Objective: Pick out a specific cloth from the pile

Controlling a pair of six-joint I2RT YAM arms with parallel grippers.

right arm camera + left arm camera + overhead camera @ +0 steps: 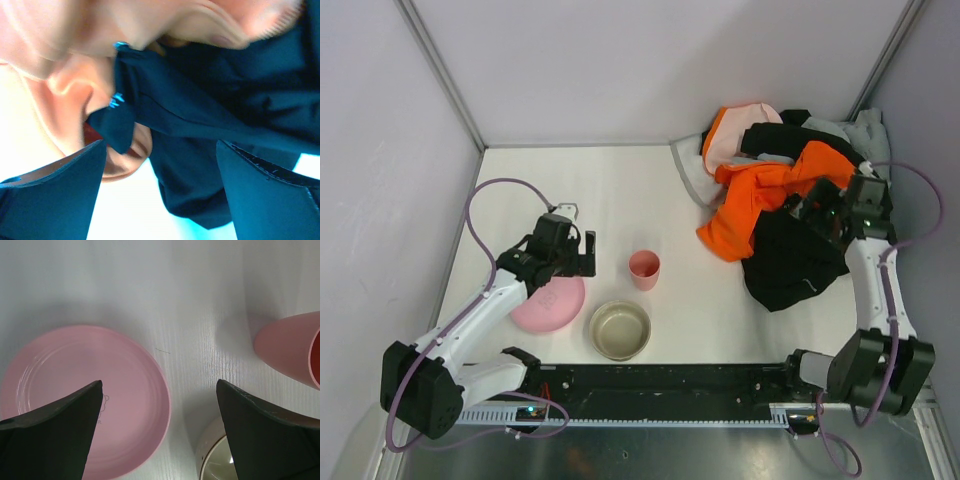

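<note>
The pile point(775, 180) of orange, black, grey and pale pink clothes lies at the back right. The cloth point(788, 262), black with a thin pale stripe near its hem, spreads from the pile's near side onto the table. My right gripper point(804, 209) is open just above the cloth's far edge, where it meets the orange garment point(752, 200). In the right wrist view the gripper point(161, 144) has its jaws wide apart, with folds of the black cloth point(200, 115) between and beyond them. My left gripper point(585, 258) is open and empty above the pink plate point(550, 305).
A pink cup point(643, 269) stands mid-table and a beige bowl point(619, 330) near the front edge. In the left wrist view the open gripper point(159, 384) hangs over the plate point(75, 400), cup point(295, 347) and bowl point(215, 460). Walls enclose the table.
</note>
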